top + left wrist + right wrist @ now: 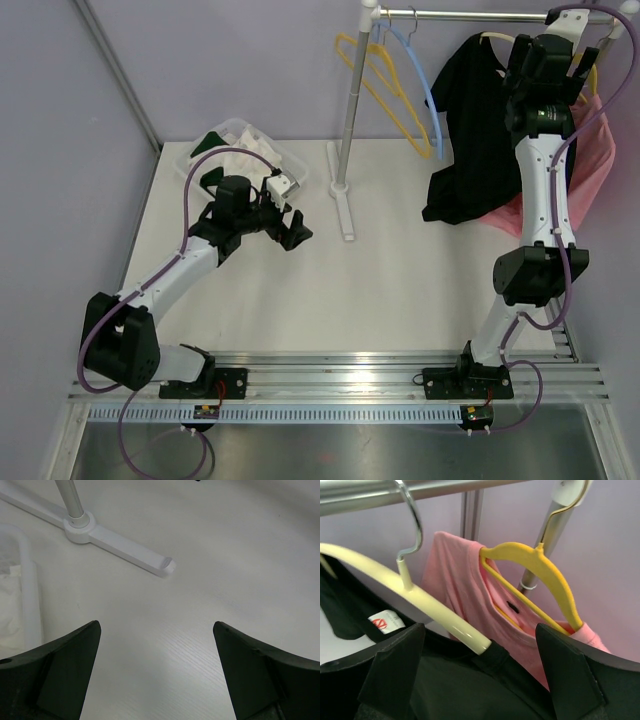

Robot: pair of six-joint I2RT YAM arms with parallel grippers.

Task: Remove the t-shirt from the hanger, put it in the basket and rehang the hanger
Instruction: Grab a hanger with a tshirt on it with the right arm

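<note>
White wood-grain table (400,290). Rack foot (343,205), a white bar with the pole socket, sits flat at mid-back. Clear plastic bin (240,150) at the back-left corner, white and green cloth inside. Black shirt (470,150) hem hangs to tabletop level back-right; can't tell if it touches.

A robotics lab cell is indicated: two robot arms (165,280) are bolted to aluminium rails (340,372) at the near edge of a plain white worktop (400,290), and purple cables (184,210) are looped along them. The worktop is closed in by bare lilac panels (60,120) set in metal framing (113,65). A small free-standing clothes rail (470,14) is stood on the worktop itself, its white foot (345,215) laid flat on the surface.
</note>
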